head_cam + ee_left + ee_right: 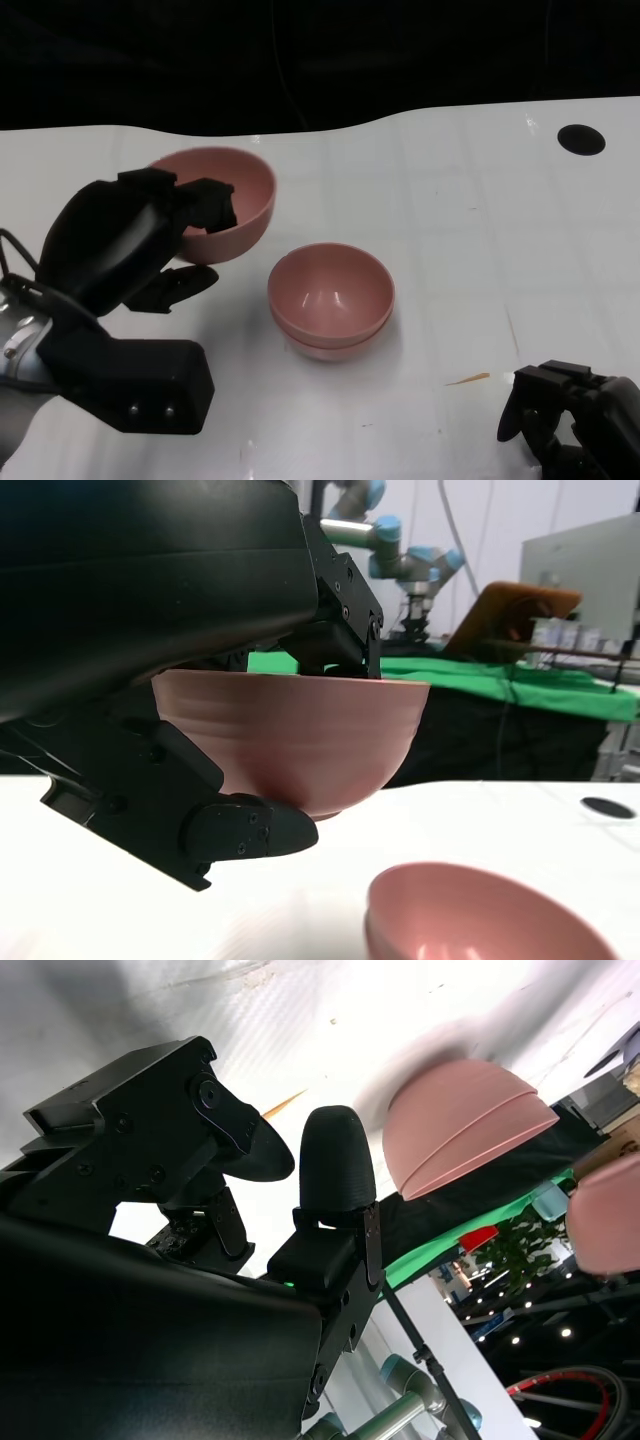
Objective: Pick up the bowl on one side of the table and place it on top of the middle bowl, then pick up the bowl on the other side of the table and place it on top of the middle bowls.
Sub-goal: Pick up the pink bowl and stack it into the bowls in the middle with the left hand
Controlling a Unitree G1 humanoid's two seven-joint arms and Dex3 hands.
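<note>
My left hand (140, 235) grips a pink bowl (225, 200) by its near rim, fingers inside and thumb under it. In the left wrist view the same bowl (300, 735) hangs above the table, held upright. Two stacked pink bowls (331, 298) sit in the middle of the table, to the right of the held bowl and lower; the stack (480, 920) also shows in the left wrist view and the stack (465, 1125) in the right wrist view. My right hand (575, 415) rests near the table's front right edge, fingers nearly closed, holding nothing.
The white table (480, 220) has a black round hole (581, 139) at the back right. A small orange sliver (468, 379) lies near my right hand. Beyond the table's far edge it is dark.
</note>
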